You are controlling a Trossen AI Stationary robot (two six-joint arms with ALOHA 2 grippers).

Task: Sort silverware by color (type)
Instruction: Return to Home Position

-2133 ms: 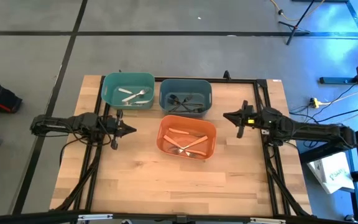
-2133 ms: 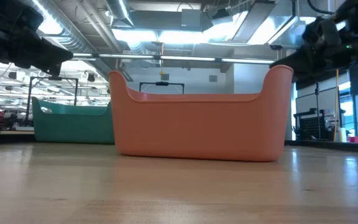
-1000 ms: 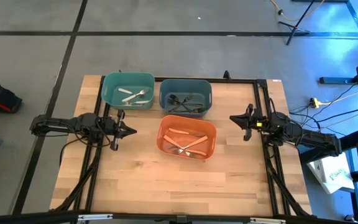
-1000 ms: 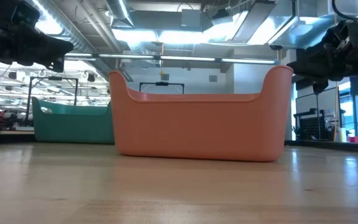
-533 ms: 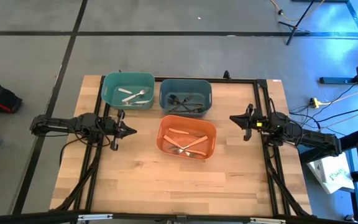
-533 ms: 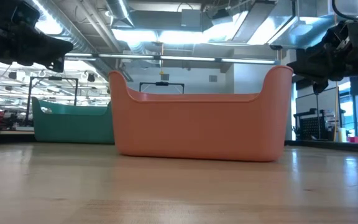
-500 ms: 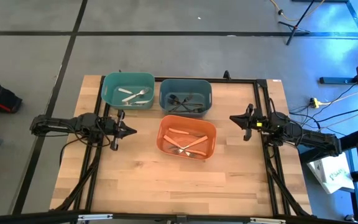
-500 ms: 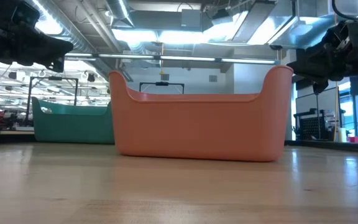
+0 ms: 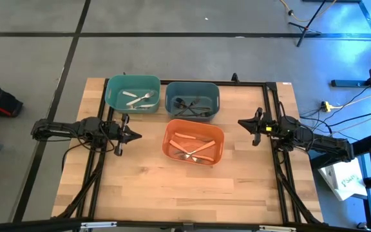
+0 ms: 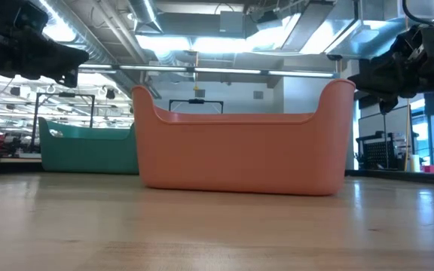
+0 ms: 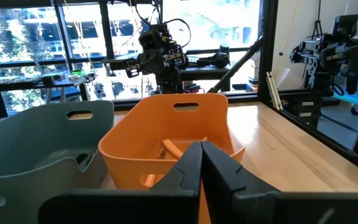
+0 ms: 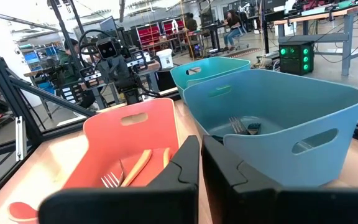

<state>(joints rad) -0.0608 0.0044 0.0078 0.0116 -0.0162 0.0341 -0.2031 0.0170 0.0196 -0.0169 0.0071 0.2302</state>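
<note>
All the silverware lies in the bins. White pieces [image 9: 140, 98] rest in the teal bin [image 9: 132, 84], black pieces [image 9: 192, 104] in the blue-grey bin [image 9: 192, 86], orange and tan pieces [image 9: 193, 148] in the orange bin [image 9: 194, 125]. My left gripper [image 9: 136, 135] hovers shut at the table's left side, pointing toward the orange bin. My right gripper [image 9: 241, 122] hovers shut at the right side, pointing toward the bins. Both hold nothing.
The three bins stand on the far half of the wooden table [image 9: 172, 187]; its near half is bare wood. A black frame rail [image 9: 282, 167] runs along the right side and another [image 9: 98, 167] along the left.
</note>
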